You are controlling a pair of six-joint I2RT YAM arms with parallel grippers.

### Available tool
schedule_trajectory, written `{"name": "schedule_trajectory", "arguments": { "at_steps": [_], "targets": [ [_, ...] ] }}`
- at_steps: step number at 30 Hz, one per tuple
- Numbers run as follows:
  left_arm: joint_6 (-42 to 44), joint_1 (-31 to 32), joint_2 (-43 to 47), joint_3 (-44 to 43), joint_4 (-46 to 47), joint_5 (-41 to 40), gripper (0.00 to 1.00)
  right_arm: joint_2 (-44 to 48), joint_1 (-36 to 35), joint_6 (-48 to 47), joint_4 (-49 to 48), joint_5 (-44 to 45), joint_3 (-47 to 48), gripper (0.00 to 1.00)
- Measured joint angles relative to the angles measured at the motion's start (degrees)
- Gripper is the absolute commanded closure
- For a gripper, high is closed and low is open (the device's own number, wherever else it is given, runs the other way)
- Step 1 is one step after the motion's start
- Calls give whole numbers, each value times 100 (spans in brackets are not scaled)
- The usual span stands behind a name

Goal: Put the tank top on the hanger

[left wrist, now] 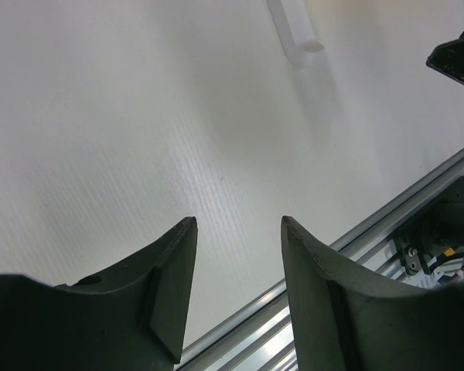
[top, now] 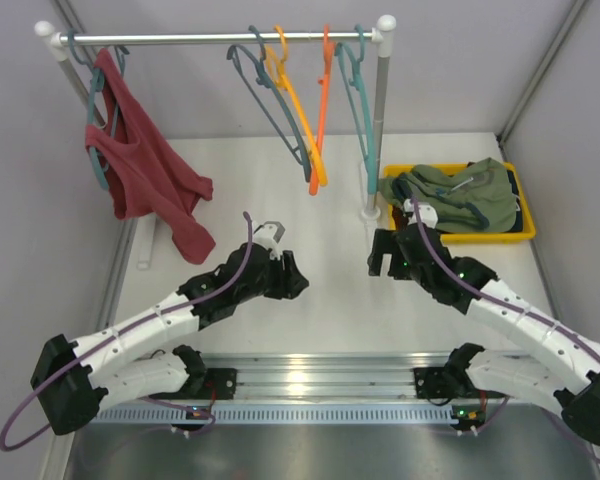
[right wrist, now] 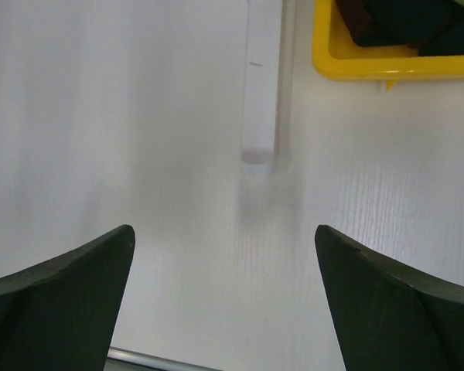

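White desk [top: 320,310]; left gripper [left wrist: 238,222], right gripper [right wrist: 223,232] both spread, empty. Right one best pinches tank top [top: 470,197] by shoulder strap, lifting clear of bin [top: 480,238].

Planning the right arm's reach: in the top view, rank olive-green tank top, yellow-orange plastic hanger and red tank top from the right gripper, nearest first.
1. Olive-green tank top, in the yellow tray, right.
2. Yellow-orange plastic hanger, on the rail, centre.
3. Red tank top, far left.

Left tool [left wrist: 238,224] and right tool [right wrist: 224,232] gape empty — arms bent inward
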State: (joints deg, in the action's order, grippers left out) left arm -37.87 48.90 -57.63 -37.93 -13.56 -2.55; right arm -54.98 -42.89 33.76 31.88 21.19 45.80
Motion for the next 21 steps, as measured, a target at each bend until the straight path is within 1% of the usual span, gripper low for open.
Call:
{"name": "schedule_trajectory", "arguments": {
  "at_steps": [3, 6, 9, 11, 13, 14, 15, 17, 21],
  "targets": [
    [59, 0, 2, -76, -7, 17, 47, -107, 651, 17, 197, -433, 63, 0],
    [111, 0, 0, -111, -20, 28, 47, -339, 1497, -11, 271, -835, 332, 0],
    [166, 0, -4, -133, -22, 74, 47, -721, 2402, -66, 291, -1132, 828, 0],
    [201, 0, -15, -160, -50, 122, 47, -1069, 2841, -120, 271, -1163, 1259, 0],
    [221, 0, -52, -216, -90, 153, 47, -1460, 3115, -192, 205, -1145, 1679, 2],
    [234, 0, -76, -249, -114, 166, 47, -1668, 3187, -243, 203, -1113, 1891, 5],
    [249, 0, -98, -275, -116, 166, 47, -1864, 3235, -289, 203, -1069, 2085, 5],
    [271, 0, -129, -321, -144, 170, 48, -2396, 3263, -420, 144, -979, 2514, 9],
    [310, 0, -153, -334, -155, 293, 48, -3357, 3268, -686, 31, -872, 3097, 13]
  ]
}}
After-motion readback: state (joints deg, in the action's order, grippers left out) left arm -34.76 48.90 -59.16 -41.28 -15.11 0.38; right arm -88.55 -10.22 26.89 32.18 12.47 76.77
